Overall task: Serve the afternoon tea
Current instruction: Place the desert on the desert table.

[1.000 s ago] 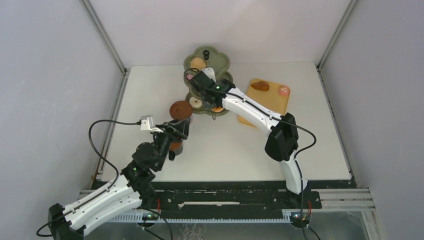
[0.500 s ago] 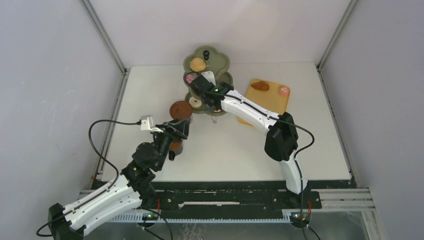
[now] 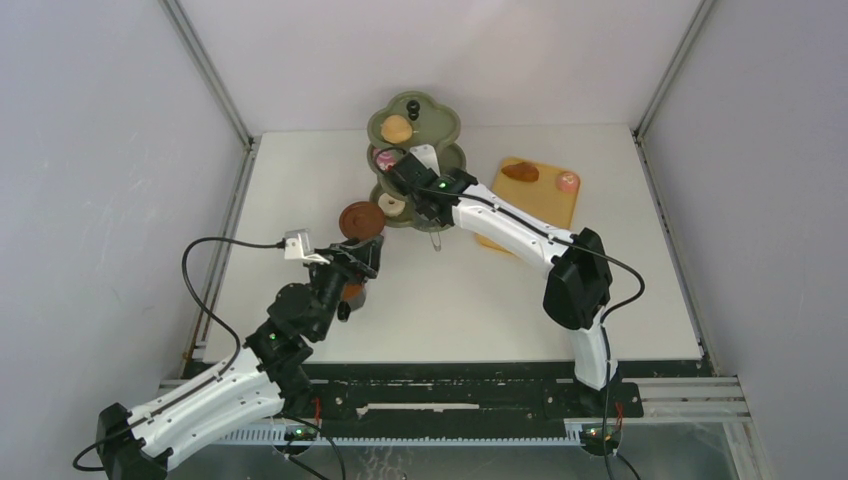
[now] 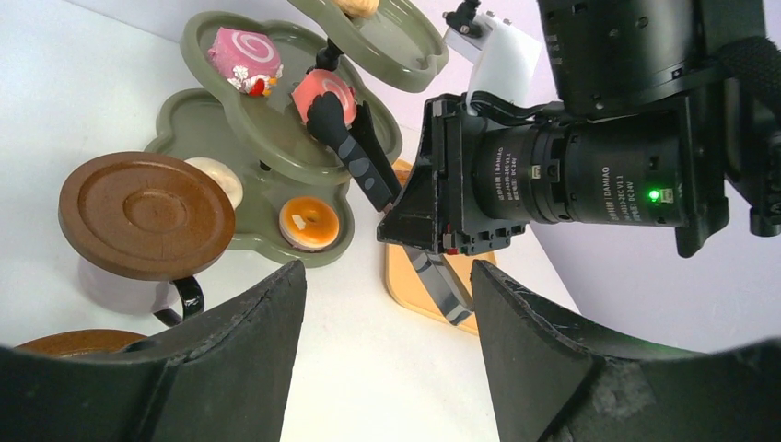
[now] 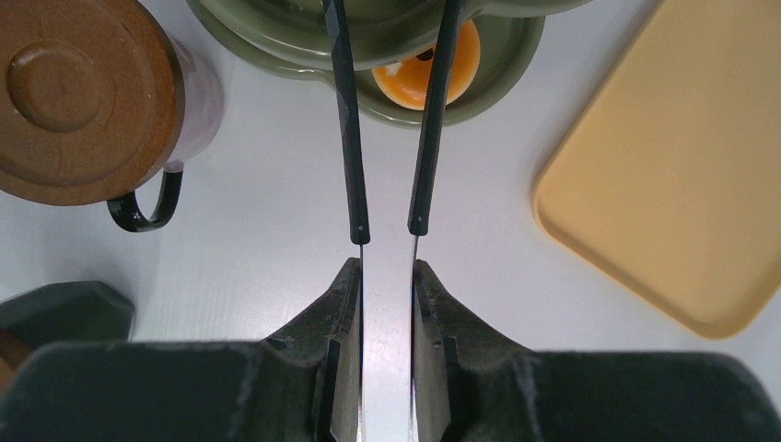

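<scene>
The olive-green three-tier stand with its black knob stands at the back of the table. A brown bun lies on the top tier. Two pink swirl cakes lie on the middle tier. Small donuts lie on the bottom tier. My right gripper is shut on black tongs. The tong tips touch the second pink cake. My left gripper is open and empty, near a pale cup with a saucer on top of it.
An orange-yellow tray lies right of the stand, with a brown bun and a pink cake on it. A second brown saucer shows under my left gripper. The cup's black handle points toward the arms.
My right gripper has moved slightly toward the near right, with the tongs in it. The left arm has barely moved.
</scene>
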Robot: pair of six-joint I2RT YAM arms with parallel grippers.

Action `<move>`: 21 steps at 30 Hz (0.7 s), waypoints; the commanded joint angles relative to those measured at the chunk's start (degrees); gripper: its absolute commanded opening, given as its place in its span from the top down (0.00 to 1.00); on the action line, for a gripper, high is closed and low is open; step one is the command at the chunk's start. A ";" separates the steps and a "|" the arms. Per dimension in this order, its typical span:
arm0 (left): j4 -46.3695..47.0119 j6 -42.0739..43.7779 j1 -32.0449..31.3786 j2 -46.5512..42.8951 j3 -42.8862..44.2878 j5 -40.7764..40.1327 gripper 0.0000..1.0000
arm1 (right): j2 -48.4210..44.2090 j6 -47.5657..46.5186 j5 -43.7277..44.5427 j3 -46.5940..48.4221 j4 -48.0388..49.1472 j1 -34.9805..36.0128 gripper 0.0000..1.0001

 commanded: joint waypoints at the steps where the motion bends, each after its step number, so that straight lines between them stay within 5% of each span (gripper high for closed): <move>1: 2.16 0.05 -0.32 0.33 1.56 0.98 0.30 | -4.20 0.32 0.88 0.25 1.78 0.29 0.78; 10: 2.26 -0.41 -0.32 0.23 1.24 1.03 0.30 | -3.37 0.67 -0.76 -0.18 0.87 0.78 0.76; 21: 2.09 -0.24 -0.32 0.05 1.31 1.18 0.29 | -3.16 0.82 -0.76 -0.26 0.50 1.19 0.61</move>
